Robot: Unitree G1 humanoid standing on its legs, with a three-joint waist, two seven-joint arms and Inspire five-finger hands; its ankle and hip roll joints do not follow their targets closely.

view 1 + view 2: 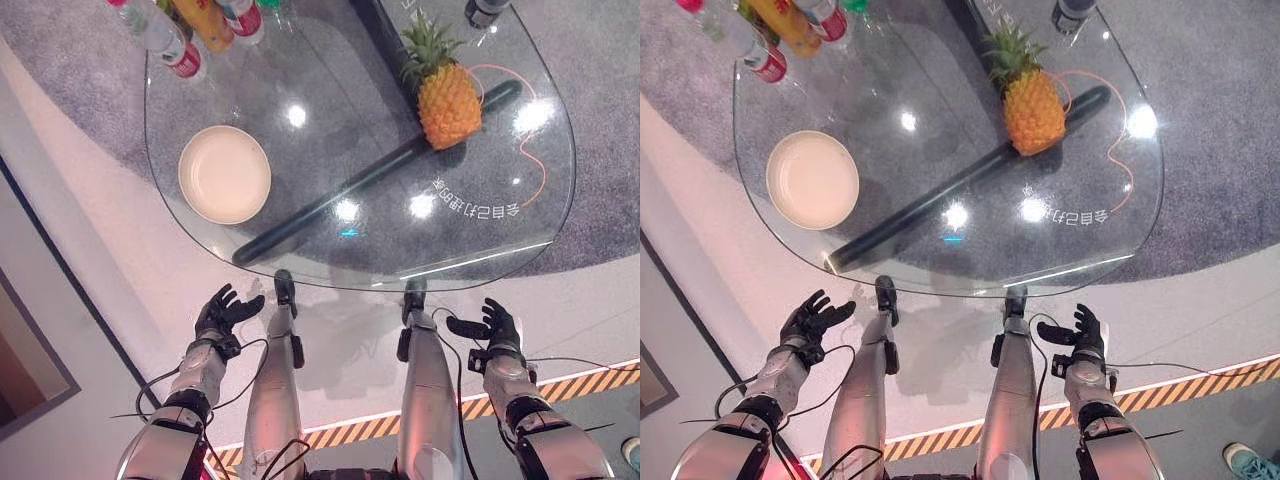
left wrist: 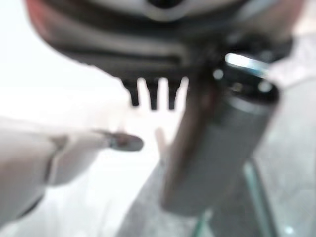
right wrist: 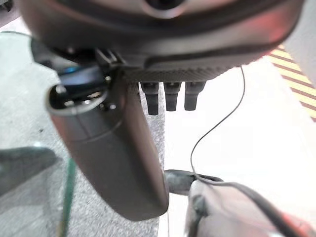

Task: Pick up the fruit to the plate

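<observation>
Both hands hang spread and empty at the bottom of the frame, left hand (image 1: 226, 312) lower left, right hand (image 1: 493, 326) lower right, well short of the glass desk (image 1: 330, 240). The pineapple (image 1: 447, 100) lies on its side at upper right, the plate (image 1: 224, 173) well apart at centre left (bottles (image 1: 185, 25) crowd the upper left). My worry: it's bulky and on its side, so a one-handed grab could roll it.

The glass table (image 1: 330, 150) carries a pineapple (image 1: 446, 98) near its far right edge, a cream plate (image 1: 224, 173) near its left edge, and several bottles (image 1: 190, 28) clustered at its far left corner.
</observation>
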